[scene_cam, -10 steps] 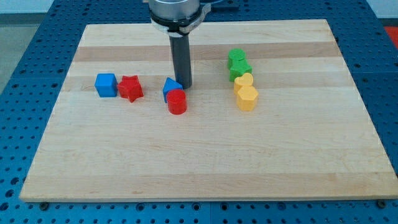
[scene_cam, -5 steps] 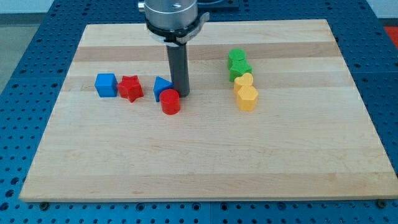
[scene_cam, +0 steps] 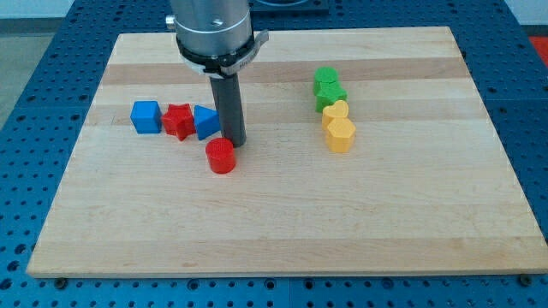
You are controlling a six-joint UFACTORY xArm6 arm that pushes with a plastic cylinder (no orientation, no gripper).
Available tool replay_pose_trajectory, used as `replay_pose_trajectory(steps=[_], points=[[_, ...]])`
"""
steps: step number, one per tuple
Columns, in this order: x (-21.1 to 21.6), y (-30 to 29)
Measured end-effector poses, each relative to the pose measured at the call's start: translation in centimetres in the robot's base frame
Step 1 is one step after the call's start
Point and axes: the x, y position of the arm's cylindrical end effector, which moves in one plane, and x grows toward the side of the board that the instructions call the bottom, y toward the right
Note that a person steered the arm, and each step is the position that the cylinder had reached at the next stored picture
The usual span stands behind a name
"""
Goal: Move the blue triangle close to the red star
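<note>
The blue triangle (scene_cam: 205,122) lies on the wooden board, its left side touching the red star (scene_cam: 179,121). My tip (scene_cam: 234,141) stands right next to the triangle's right side, and just above and to the right of a red cylinder (scene_cam: 221,156). The rod rises from the tip to the arm's head at the view's top.
A blue cube (scene_cam: 146,116) sits against the star's left side. At the view's right, two green blocks (scene_cam: 328,87) stand in a column above two yellow blocks (scene_cam: 339,127). The board (scene_cam: 274,231) ends at a blue perforated surface.
My tip has slid to the view's left, pushing the blue triangle left until it reaches the red star. The red cylinder has also shifted left and down.
</note>
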Motion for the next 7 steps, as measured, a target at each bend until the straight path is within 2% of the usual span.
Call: replay_pose_trajectory(steps=[3, 5, 7], points=[[1.0, -4.4], [-0.2, -6.8], [-0.9, -6.8]])
